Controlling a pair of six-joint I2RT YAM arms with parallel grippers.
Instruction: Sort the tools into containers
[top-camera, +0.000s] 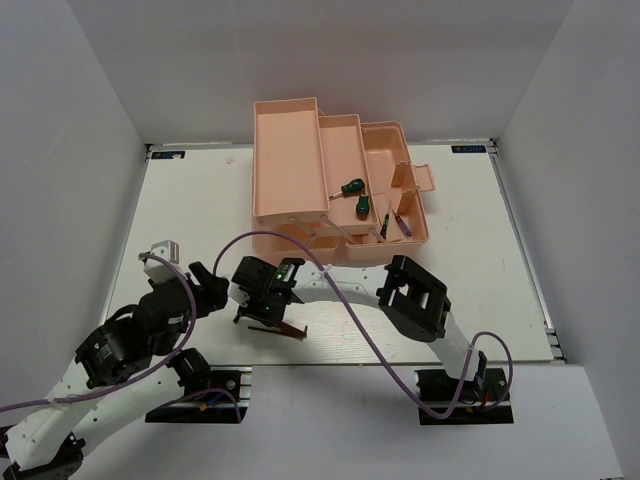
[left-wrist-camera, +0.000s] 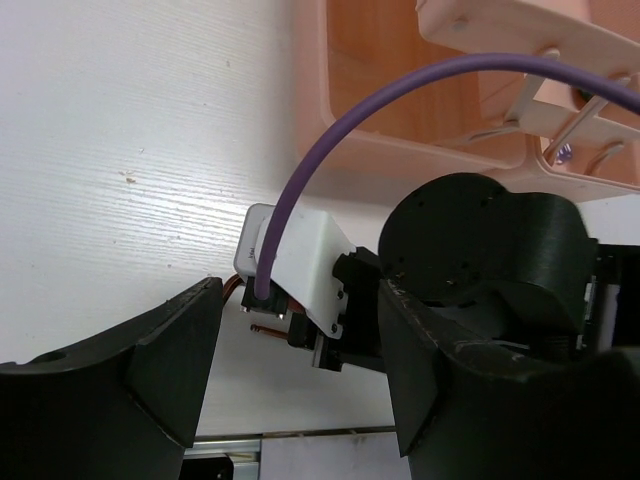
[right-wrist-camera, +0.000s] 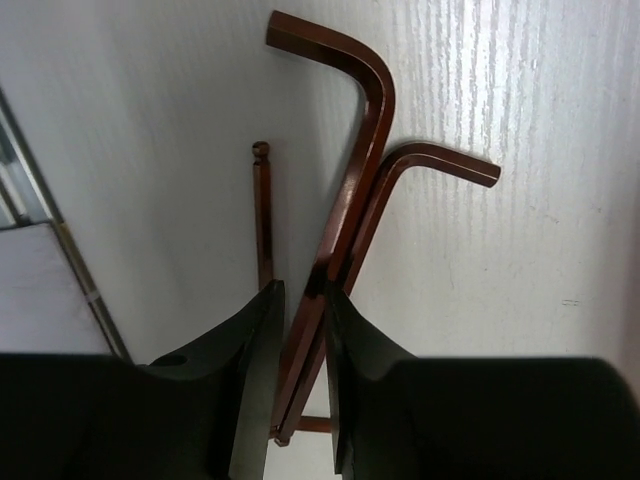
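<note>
Green screwdrivers (top-camera: 352, 187) and precision screwdrivers (top-camera: 385, 225) lie in the toolbox (top-camera: 285, 150), far centre. Left to sort: three hex keys on the near counter (top-camera: 470, 250). The right gripper (right-wrist-camera: 303, 292) reaches for one hex key (right-wrist-camera: 365, 150) by its shaft, another hex key (right-wrist-camera: 440, 165) against it. The left gripper (left-wrist-camera: 300, 300) hangs spread and empty.

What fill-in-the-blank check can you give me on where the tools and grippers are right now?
1. The right gripper reaches for a brown ____ lying on the table.
2. Both green-handled screwdrivers lie inside the pink ____.
3. The left gripper is ____ and holds nothing.
Missing words: hex key; toolbox; open.
</note>
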